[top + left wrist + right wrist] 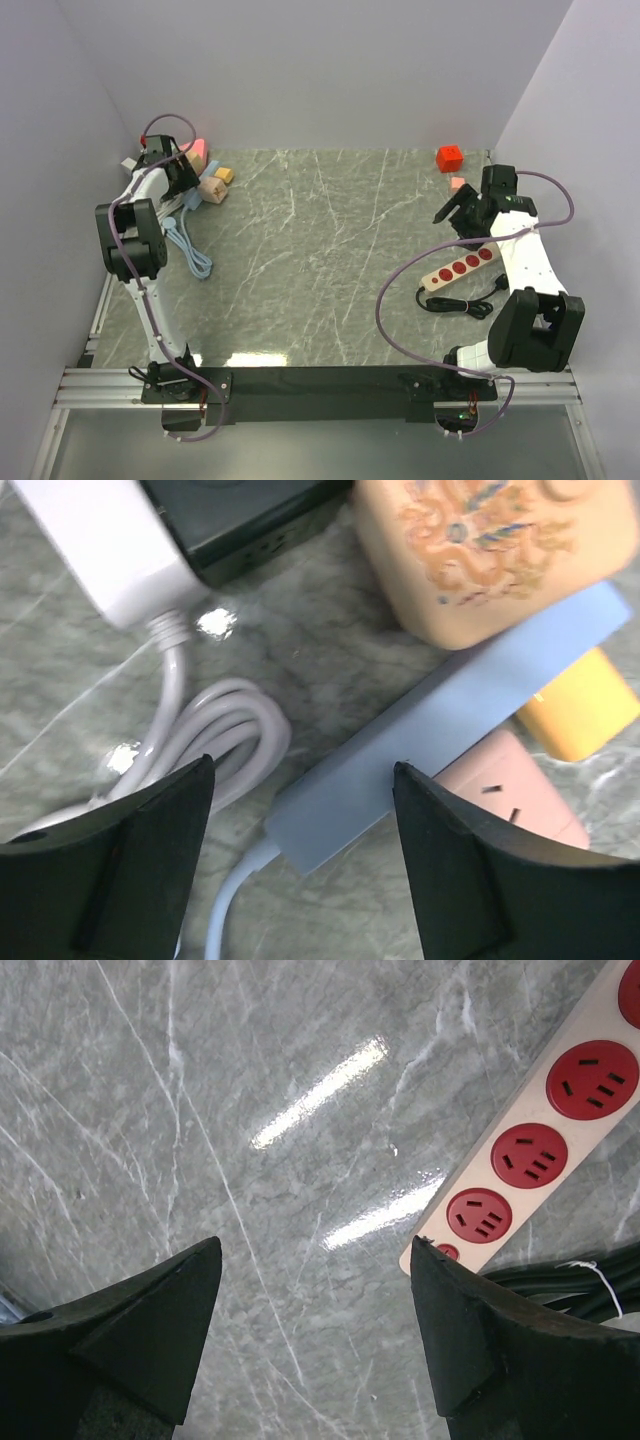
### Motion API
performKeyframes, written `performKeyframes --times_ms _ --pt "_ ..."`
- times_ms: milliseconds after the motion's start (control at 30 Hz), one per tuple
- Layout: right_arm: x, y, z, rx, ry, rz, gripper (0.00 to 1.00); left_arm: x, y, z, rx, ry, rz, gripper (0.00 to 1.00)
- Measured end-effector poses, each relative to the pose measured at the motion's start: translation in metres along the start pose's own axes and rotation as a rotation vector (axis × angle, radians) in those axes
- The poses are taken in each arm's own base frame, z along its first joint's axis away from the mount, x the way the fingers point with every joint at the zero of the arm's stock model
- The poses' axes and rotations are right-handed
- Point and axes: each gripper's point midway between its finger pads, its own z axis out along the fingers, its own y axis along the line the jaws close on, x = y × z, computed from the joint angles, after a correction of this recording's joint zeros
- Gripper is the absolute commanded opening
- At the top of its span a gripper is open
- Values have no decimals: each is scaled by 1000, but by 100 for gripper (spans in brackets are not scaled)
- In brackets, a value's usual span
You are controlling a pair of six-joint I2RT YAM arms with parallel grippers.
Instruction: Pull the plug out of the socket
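At the far left corner, I am holding the left gripper (302, 780) open and empty above the blue strip (470, 710). The white plug (100, 550) is lying against the black socket (240, 515), so I am judging the pull unconfirmed. The right gripper (315, 1250) is hanging open beside the red-socketed strip (530, 1155).

No lettering, brand or number can be read anywhere. Ahead of the left gripper (302, 780), past its right fingertip, the beige cube (480, 550) carries only an orange and blue ornament, with no legible characters. Just ahead of the right gripper's (317, 1250) right fingertip, the white power strip (600, 1020) shows red socket faces with slots only.
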Motion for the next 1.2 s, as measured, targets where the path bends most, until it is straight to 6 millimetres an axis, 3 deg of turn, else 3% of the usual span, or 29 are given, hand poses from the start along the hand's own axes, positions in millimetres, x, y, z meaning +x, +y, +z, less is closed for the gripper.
performKeyframes --times_ms 167,300,500,667,767,800,833,1033,1200 --pt "3 -1 1 2 6 -9 82 21 -6 -12 71 -19 -19 73" --pt "8 -1 4 5 19 -18 82 86 -5 -20 77 93 25 69" --pt "10 0 4 2 22 -32 82 115 -37 -42 188 111 28 62" --pt "12 2 4 -5 26 -46 80 153 -61 -67 267 178 -3 42" --pt "16 6 4 -19 37 -71 76 189 -83 -87 314 235 11 22" --pt "18 9 4 -27 43 -82 74 200 -91 -93 331 254 24 7" --pt "22 12 4 -39 52 -96 71 212 -99 -99 345 276 35 1" --pt "60 51 5 -131 141 -253 71 255 -146 -127 465 341 100 1" --pt "90 79 9 -215 212 -331 74 322 -184 -174 580 438 223 1"
